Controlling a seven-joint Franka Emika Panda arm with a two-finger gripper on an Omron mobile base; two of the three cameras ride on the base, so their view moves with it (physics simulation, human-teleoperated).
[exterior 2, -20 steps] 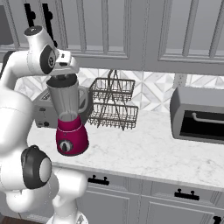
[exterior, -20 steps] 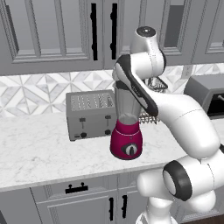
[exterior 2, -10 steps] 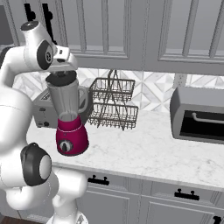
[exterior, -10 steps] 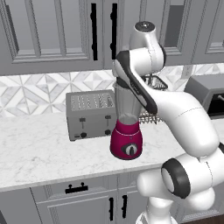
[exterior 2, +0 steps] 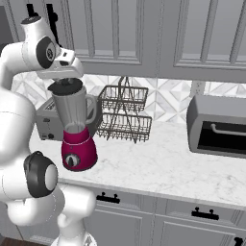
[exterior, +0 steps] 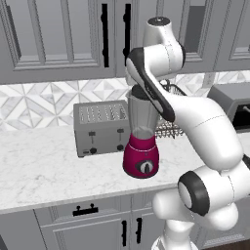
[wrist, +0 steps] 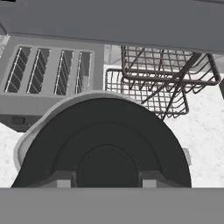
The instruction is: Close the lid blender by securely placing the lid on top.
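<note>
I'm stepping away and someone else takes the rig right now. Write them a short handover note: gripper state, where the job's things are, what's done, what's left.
Gripper: directly over the lid, fingertips down at its top; whether they are clamped on it cannot be told.
Blender: upright on the marble counter, magenta base forward, in front of the toaster and left of the wire rack, seen from the right base view.
Done: the dark lid is at the jar's mouth, but off-centre and tilted.
Left: centre and level it, press down until it is fully seated, then release and lift the arm straight up.
</note>
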